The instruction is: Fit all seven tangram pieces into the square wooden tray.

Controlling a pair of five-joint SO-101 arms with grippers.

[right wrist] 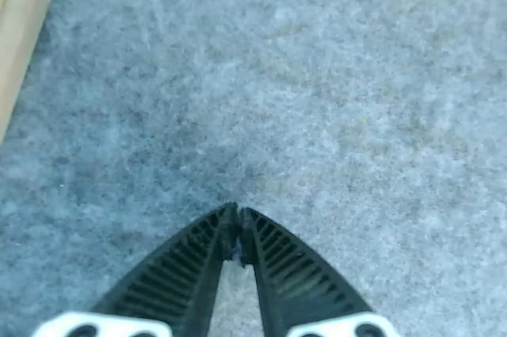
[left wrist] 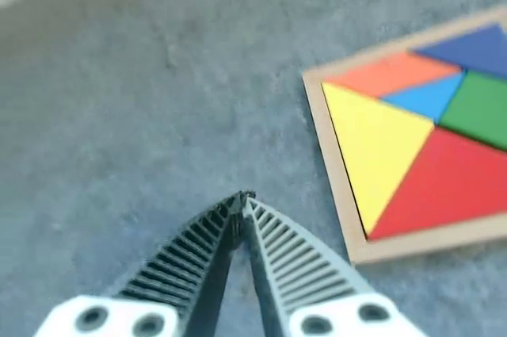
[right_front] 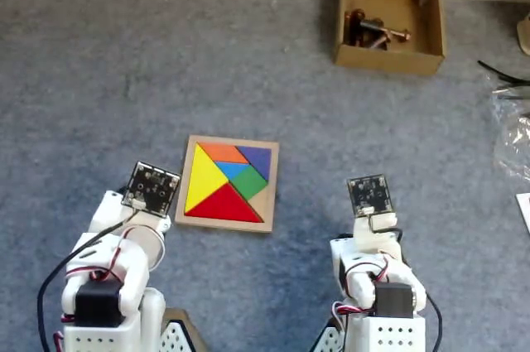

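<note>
The square wooden tray [right_front: 225, 224] lies on the grey worktop [right_front: 99, 79], just ahead and to the right of the left end effector [left wrist: 242, 198] and farther from the right end effector [right wrist: 238, 214]. Both are clenched on nothing. Six coloured tangram pieces [right_front: 207, 178] sit inside the tray. The corner beside the red one looks wood-toned, piece or gap unclear. No writing is legible

Six pieces [right_front: 204, 176], one tray [right_front: 224, 224], one box [right_front: 389, 59]

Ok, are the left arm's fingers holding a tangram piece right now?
No, the left arm's fingers are closed together with nothing between them, over the grey surface beside the wooden tray.
</note>
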